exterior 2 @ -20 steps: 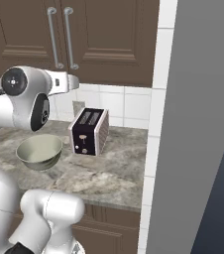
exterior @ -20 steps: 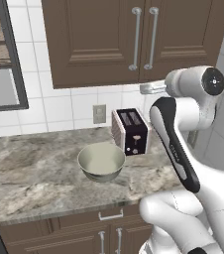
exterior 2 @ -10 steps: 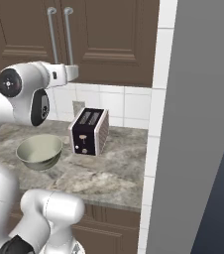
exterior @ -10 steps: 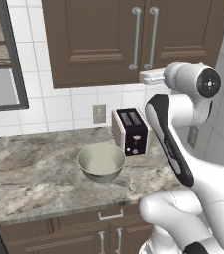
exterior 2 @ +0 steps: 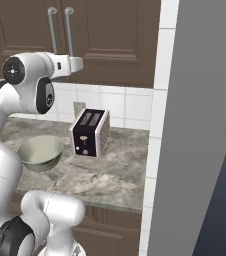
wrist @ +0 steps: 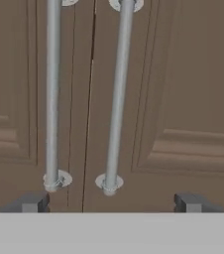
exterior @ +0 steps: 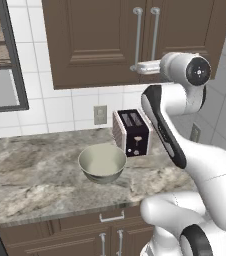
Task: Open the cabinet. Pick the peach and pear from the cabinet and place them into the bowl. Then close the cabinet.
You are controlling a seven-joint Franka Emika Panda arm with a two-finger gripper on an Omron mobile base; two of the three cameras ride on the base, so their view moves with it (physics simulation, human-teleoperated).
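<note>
1. Marble counter carries the bowl beside the toaster.
2. We have raised our end effector, fingers spread wide and empty, closer to the closed cabinet handles; opening comes next.

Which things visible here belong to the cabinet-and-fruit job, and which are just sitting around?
Job:
cabinet, both doors shut
its bar handles
bowl, nothing in it
gripper, open, facing the handles

Bystanders:
toaster
wall outlet
counter
</note>
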